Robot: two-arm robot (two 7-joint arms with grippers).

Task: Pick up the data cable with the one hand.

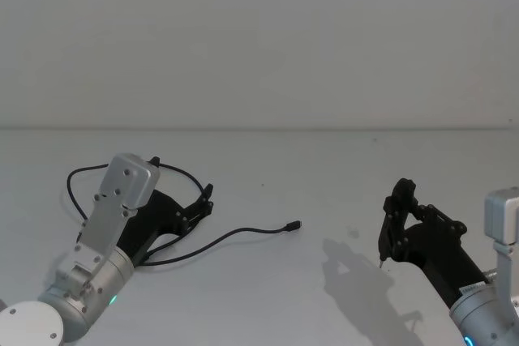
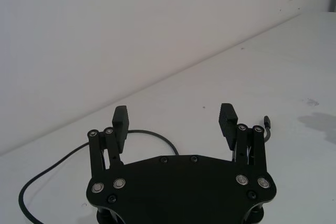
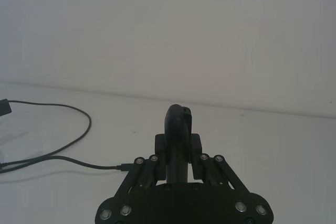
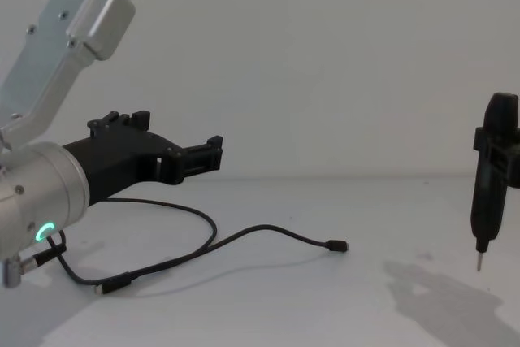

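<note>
The left gripper (image 1: 201, 202) hovers low at the left of the worktop (image 1: 324, 168), fingers spread. The data cable (image 1: 243, 232) loops beneath it, seemingly untouched, and trails right to its plug. Lower it straight down with one strand centred, then close. The right gripper (image 3: 178, 149) is parked at the right, pinching a pen-like tool (image 4: 486, 201).

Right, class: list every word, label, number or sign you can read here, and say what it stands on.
No text can be read.
Pale label on the body of the right claw, shut on its pen-like tool: too small to read.
Open left claw, data cable: no markings.
</note>
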